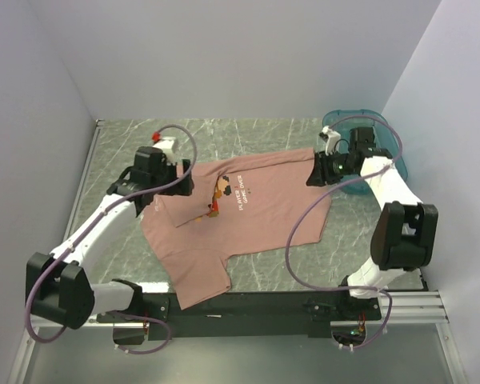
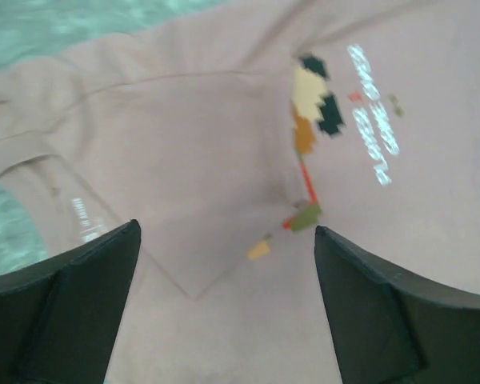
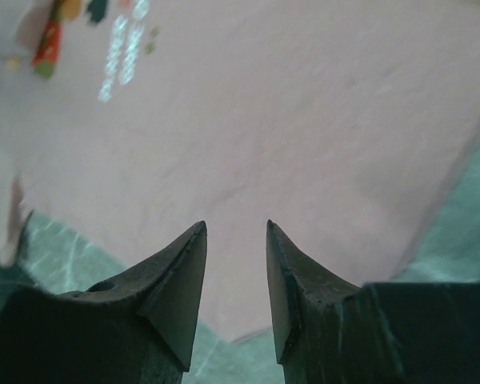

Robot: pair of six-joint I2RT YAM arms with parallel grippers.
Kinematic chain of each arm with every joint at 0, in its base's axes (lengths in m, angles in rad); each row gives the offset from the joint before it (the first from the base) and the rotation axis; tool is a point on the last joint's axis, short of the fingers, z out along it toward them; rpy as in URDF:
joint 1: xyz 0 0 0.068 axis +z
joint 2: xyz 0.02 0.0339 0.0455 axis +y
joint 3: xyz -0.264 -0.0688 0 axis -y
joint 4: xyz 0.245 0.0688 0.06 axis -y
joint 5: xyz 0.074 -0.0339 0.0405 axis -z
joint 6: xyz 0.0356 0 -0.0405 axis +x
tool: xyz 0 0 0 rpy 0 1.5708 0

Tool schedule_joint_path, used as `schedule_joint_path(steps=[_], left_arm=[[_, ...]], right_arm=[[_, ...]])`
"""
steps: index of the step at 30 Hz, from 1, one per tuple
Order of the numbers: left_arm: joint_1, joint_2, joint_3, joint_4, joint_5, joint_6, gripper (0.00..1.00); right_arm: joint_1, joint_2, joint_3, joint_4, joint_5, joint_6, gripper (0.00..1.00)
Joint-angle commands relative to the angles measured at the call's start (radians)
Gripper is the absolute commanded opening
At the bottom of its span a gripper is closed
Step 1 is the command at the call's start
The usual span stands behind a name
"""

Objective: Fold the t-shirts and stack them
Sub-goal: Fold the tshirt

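Top external view is showing one t-shirt [image 1: 248, 220] lying on the tabletop [image 1: 256, 136], one side folded inward; further folding and stacking are remaining. Left claw [image 1: 184, 181] and right claw [image 1: 314, 176] are hovering released, empty.

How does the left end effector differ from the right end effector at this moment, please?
The left end effector has its jaws spread wide; the right end effector leaves only a narrow gap. The left is over the printed side of the t-shirt, by a folded-over flap; the right is over a plain corner of it. Neither visibly holds cloth, and both point down at the same t-shirt.
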Motion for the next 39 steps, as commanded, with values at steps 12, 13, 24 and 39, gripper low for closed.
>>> schedule_joint_path(steps=[12, 13, 24, 39], left_arm=[[0.094, -0.36, -0.228, 0.114, -0.181, -0.072, 0.2], [0.094, -0.362, -0.225, 0.114, -0.182, -0.073, 0.2], [0.094, -0.322, -0.206, 0.109, -0.125, -0.061, 0.2], [0.094, -0.31, -0.203, 0.106, -0.109, -0.061, 0.2]], right_arm=[[0.095, 0.494, 0.679, -0.081, 0.371, 0.034, 0.41], [0.101, 0.527, 0.696, -0.073, 0.406, 0.042, 0.4], [0.15, 0.738, 0.945, -0.045, 0.662, 0.125, 0.4], [0.155, 0.799, 0.942, -0.044, 0.725, 0.112, 0.41]])
